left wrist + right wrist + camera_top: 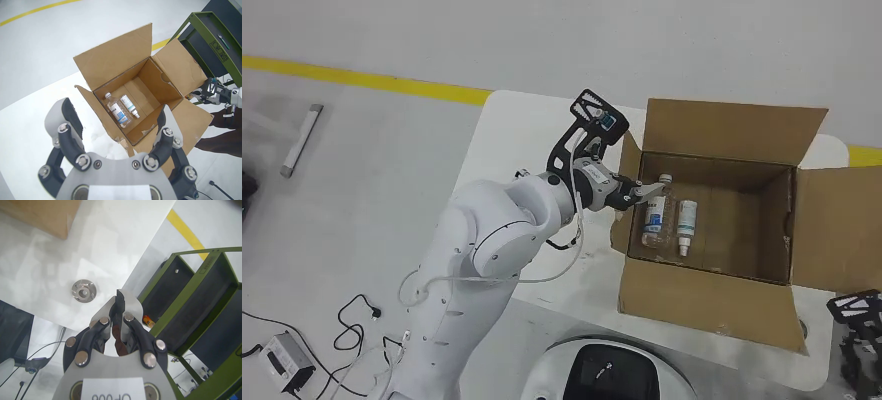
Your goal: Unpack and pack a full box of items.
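An open cardboard box [707, 290] stands on the white table [522, 130] with its flaps spread. On its floor lie a clear bottle with a white cap [655, 214] [118, 113] and, beside it, a small white spray bottle [686, 226] [130, 106]. My left gripper [645, 191] [115, 105] is open over the box's left wall, just above the clear bottle, with nothing between its fingers. My right gripper [119, 298] is shut and empty beyond the box's right side, past the table's corner; the left wrist view shows it farther off [196, 94].
A green metal rack [198, 294] [211, 37] stands on the floor next to the table's right side, with a small orange item [148, 321] on its lower shelf. A round metal disc [84, 293] is set in the table near its corner. Cables lie on the floor.
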Controlling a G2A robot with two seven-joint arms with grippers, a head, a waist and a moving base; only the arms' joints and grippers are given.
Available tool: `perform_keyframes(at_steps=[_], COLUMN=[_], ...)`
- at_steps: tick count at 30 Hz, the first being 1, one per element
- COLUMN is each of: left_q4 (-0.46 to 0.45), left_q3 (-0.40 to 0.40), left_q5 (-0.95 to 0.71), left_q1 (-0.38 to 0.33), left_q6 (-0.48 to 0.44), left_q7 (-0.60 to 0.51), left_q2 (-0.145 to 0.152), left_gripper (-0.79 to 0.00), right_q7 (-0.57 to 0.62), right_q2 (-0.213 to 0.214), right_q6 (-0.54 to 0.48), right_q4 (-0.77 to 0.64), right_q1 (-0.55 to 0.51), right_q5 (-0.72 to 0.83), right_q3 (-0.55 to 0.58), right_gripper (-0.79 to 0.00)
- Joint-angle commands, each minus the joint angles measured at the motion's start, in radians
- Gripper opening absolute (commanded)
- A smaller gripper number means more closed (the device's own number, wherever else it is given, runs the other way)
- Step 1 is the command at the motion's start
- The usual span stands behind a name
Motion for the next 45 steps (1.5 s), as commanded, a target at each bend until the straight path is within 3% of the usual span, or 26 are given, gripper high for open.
perform_keyframes(at_steps=[1,6,14,23,30,36,45], left_q4=[0.001,0.001,0.001,0.001,0.001,0.001,0.001], left_q3=[0.0,0.0,0.0,0.0,0.0,0.0,0.0], left_q5=[-0.001,-0.001,-0.001,-0.001,-0.001,-0.001,-0.001], left_q1=[0.0,0.0,0.0,0.0,0.0,0.0,0.0], left_q6=[0.0,0.0,0.0,0.0,0.0,0.0,0.0], left_q7=[0.0,0.0,0.0,0.0,0.0,0.0,0.0], left_q2=[0.0,0.0,0.0,0.0,0.0,0.0,0.0], left_gripper=[0.0,0.0,0.0,0.0,0.0,0.0,0.0], right_q7=[0.036,0.021,-0.062,-0.078,-0.122,-0.131,-0.051], right_q2=[0.004,0.004,-0.011,-0.013,-0.03,-0.042,-0.028], right_q6=[-0.007,0.01,0.039,0.057,0.139,0.118,0.114], right_q4=[0.002,-0.006,-0.039,-0.022,-0.003,0.019,0.022], right_q1=[0.012,0.016,-0.066,-0.062,-0.12,-0.186,-0.106], right_q5=[-0.011,0.005,0.075,0.084,0.139,0.208,0.189], right_q3=[-0.02,-0.039,-0.012,-0.013,0.042,0.096,0.003], right_gripper=[-0.785,-0.785,-0.785,-0.785,-0.785,-0.782,-0.767])
